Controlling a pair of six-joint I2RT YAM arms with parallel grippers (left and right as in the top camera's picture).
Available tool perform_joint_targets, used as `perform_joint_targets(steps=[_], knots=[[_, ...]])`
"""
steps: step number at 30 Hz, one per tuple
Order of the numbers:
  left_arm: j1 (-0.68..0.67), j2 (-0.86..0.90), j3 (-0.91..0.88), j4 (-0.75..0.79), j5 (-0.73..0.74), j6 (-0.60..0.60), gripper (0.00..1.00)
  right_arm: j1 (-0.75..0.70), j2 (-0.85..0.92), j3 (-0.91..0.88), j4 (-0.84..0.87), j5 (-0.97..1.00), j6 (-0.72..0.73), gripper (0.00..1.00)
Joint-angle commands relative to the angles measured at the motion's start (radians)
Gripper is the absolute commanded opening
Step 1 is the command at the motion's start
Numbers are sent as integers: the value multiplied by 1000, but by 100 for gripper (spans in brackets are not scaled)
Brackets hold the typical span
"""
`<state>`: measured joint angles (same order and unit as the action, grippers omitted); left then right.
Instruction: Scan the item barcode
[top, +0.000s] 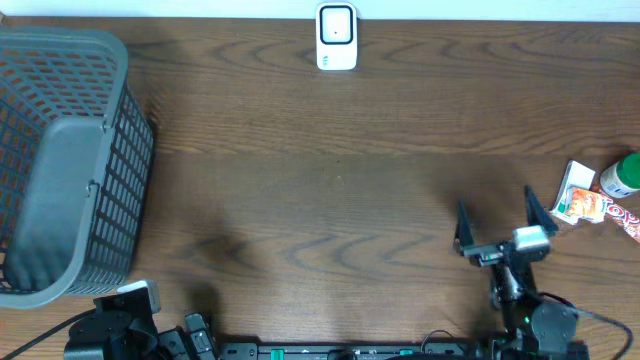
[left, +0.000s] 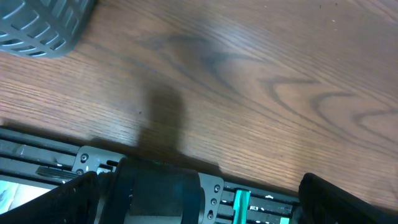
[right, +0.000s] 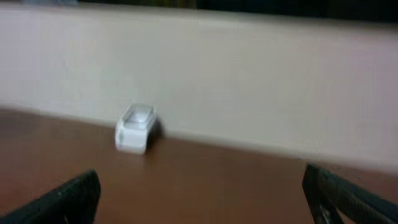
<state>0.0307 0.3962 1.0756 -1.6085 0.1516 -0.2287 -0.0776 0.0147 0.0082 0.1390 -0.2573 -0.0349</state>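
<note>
Wood with a brown grain covers the table (top: 340, 170) in the overhead view, and a thin pale strip of wall runs along the far edge. The goods to be scanned lie at the right edge: a white-and-orange packet (top: 578, 197), a green-capped bottle (top: 621, 176) just behind it, and a red-and-white wrapper (top: 625, 215) partly cut off by the frame. Which of them is meant cannot be told. A white scanner (top: 337, 37) stands at the far edge, near the middle, well apart from the goods. A grey mesh basket (top: 60, 160) fills the left side. The right gripper (top: 500, 218) hovers just left of the packet without touching it, fingers spread wide and nothing between them. The left arm (top: 110, 325) sits folded at the near left corner. Bare table lies between the goods and the scanner.

From the left wrist, the same grained wood shows a soft dark shadow, with a corner of the basket (left: 43, 28) at top left and the metal rail (left: 249, 199) of the rig along the bottom. The left gripper (left: 198, 179) is released, its dark fingers far apart in the lower corners, empty.

From the right wrist, blurred, the table meets a plain cream wall (right: 249, 81). The scanner (right: 135, 129) stands against it, left of centre. The right gripper (right: 200, 173) shows both fingers wide apart, holding nothing. None of the goods appears here.
</note>
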Motion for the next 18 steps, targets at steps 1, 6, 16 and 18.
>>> perform_joint_targets(steps=[1,6,16,18], knots=[[-4,-6,5,-36,-2,6,99,9,-10,-3,-53,87,41,99],[-4,-6,5,-36,-2,6,99,9,-10,-3,-196,125,51,99],[-4,-6,5,-36,-2,6,99,8,-9,-3,-206,151,116,99],[-4,-6,5,-36,-2,6,99,8,-9,-3,-206,148,116,99]])
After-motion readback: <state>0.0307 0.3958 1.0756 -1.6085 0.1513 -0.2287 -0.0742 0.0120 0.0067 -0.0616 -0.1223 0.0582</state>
